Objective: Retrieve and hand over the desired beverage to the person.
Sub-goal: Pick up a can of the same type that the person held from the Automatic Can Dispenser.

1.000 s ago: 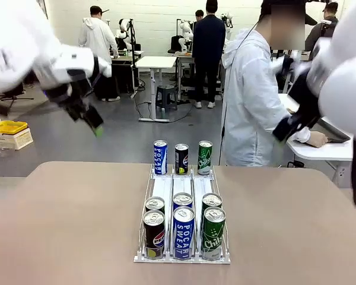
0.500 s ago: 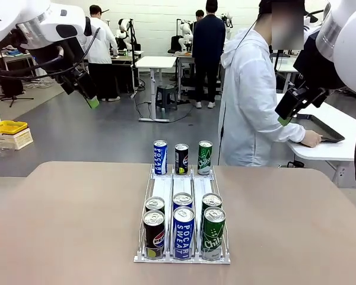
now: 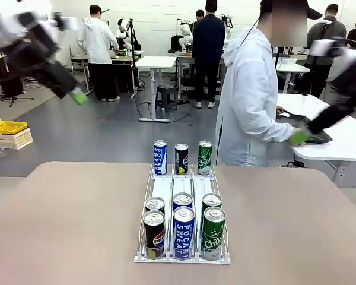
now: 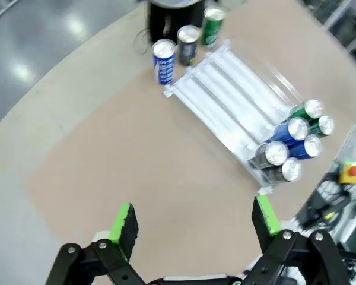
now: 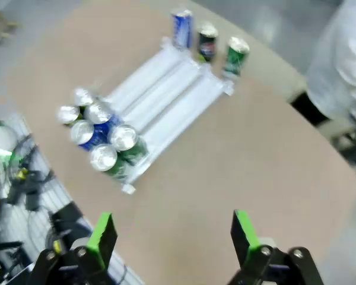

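The left gripper point(image 4: 195, 219) is spread wide with nothing between its green pads. The right gripper point(image 5: 173, 233) is just as wide apart and also empty. In the front view the left one sits at the upper left of the frame. The right one is at the middle right, beside the person point(image 3: 249, 101), who stands at the table's point(image 3: 59, 225) far edge, turned toward a side desk point(image 3: 338, 148).

The drinks are in the lower middle of the front frame, in a white three-lane rack point(image 3: 166, 187). At its near end stand the front black can point(image 3: 153, 234), front blue can point(image 3: 183, 233) and front green can point(image 3: 213, 233), with a second row point(image 3: 183, 200) close behind. At its far end stand the far blue can point(image 3: 160, 157), far black can point(image 3: 181, 159) and far green can point(image 3: 205, 158). Every can is upright, long axis vertical. Nothing here marks which one is wanted.

From either gripper the rack lies below and toward frame centre, well apart; both wrist views look down on the whole rack. Both arms are smeared by motion blur, so neither looks clearly nearer. By my reckoning the black lane falls to the left arm's side and the green lane to the right's.
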